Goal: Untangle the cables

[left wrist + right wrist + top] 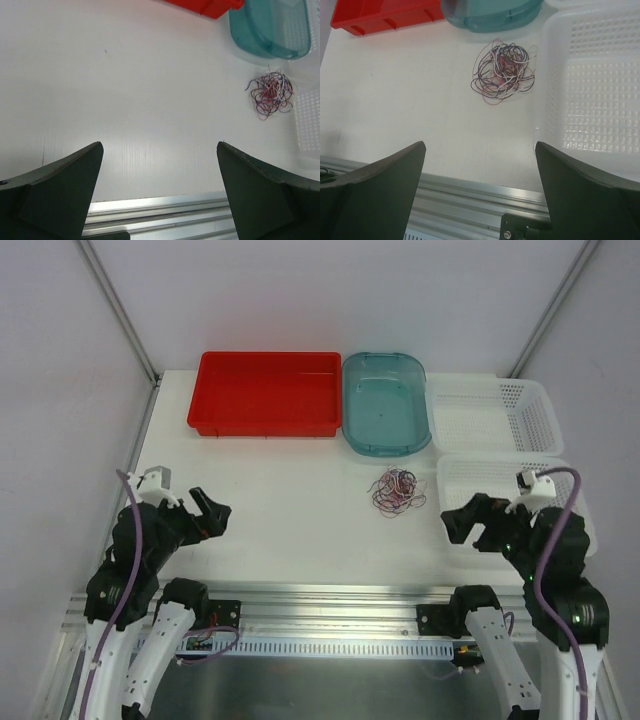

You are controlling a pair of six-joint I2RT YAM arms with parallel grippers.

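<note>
The cables (395, 491) lie as one tangled heap of thin white, dark red and black strands on the white table, just in front of the teal tub. The heap also shows in the left wrist view (271, 93) and the right wrist view (503, 71). My left gripper (208, 512) is open and empty above the table's near left part, far from the heap. My right gripper (470, 523) is open and empty near the front right, a little short of the heap. In the wrist views both grippers (160, 190) (480, 190) hold nothing between their jaws.
A red tray (265, 393) stands at the back left, a teal tub (386, 402) beside it, and two white perforated baskets (490, 415) (510, 490) at the right. The near basket's wall (545, 90) is close to the heap. An aluminium rail (330, 600) runs along the front edge.
</note>
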